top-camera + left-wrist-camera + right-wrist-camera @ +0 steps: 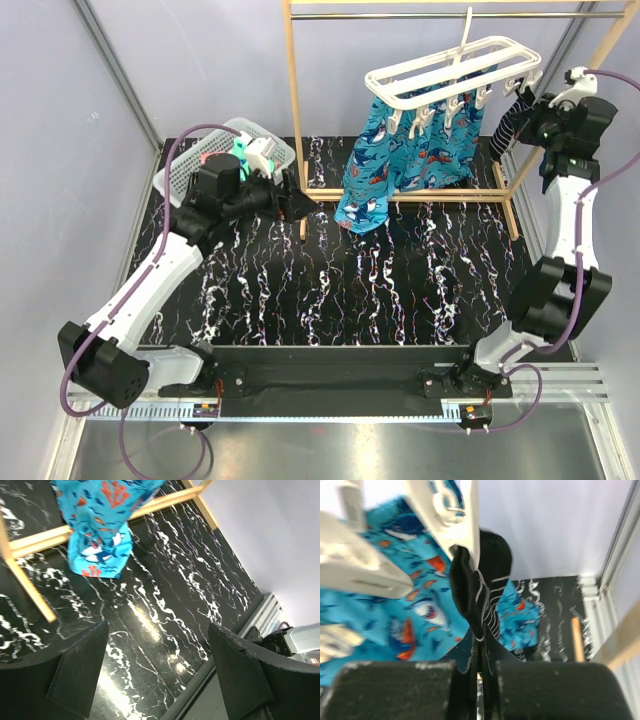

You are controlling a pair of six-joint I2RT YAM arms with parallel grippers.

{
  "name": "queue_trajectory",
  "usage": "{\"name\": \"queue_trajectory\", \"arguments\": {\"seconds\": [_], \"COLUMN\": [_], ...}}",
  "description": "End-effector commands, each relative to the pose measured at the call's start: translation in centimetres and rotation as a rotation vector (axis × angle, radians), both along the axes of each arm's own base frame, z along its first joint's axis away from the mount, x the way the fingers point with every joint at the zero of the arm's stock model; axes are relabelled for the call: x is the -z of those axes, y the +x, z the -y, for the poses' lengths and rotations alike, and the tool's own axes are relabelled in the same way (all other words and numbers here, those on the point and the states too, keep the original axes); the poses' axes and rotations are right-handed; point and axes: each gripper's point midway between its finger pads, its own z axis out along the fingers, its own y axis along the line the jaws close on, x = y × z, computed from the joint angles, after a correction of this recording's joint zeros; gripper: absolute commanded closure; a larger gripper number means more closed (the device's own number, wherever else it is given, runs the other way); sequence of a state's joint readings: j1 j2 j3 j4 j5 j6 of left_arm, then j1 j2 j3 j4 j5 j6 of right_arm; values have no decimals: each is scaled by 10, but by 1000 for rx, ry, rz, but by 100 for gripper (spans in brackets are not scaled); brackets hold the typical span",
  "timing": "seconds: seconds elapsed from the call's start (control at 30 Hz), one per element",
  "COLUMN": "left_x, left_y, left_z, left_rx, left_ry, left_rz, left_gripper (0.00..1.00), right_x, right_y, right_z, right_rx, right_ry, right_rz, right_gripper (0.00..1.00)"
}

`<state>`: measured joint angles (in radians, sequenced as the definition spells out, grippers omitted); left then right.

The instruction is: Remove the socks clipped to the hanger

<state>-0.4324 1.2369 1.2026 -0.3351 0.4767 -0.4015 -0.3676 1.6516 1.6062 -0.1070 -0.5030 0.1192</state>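
Note:
The white slatted hanger (455, 68) hangs by its hook from the wooden rack's rail, its small clips dangling below. At its right end a black-and-white striped sock (503, 135) hangs from a white clip (465, 525). My right gripper (522, 116) is shut on the middle of this sock (485, 585), the fabric pinched between its fingers (481, 667). My left gripper (305, 207) hovers open and empty over the table beside the basket; in the left wrist view nothing lies between the jaws of the left gripper (157, 630).
A blue shark-print cloth (400, 160) hangs from the hanger's middle clips down to the table. The tall wooden rack (293, 110) stands at the back. A white mesh basket (180, 168) at the back left holds teal and pink socks (240, 150).

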Motion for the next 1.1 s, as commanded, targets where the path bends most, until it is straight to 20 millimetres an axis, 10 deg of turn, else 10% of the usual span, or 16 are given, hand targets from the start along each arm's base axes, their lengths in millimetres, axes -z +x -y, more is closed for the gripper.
{"name": "queue_trajectory", "arguments": {"seconds": [0.0, 0.53, 1.07], "left_x": [-37, -135, -120], "left_y": [-1, 1, 36], "left_z": [19, 169, 280], "left_rx": [-24, 63, 139], "left_ry": [-68, -222, -191], "left_rz": [87, 504, 607], "left_gripper": [16, 16, 10], "right_x": [-57, -72, -78], "right_y": [-36, -118, -146], "right_z": [-16, -107, -139], "right_rx": [45, -160, -268], "right_ry": [133, 380, 545], "right_rz": [99, -91, -114], "right_gripper": [100, 100, 100]}}
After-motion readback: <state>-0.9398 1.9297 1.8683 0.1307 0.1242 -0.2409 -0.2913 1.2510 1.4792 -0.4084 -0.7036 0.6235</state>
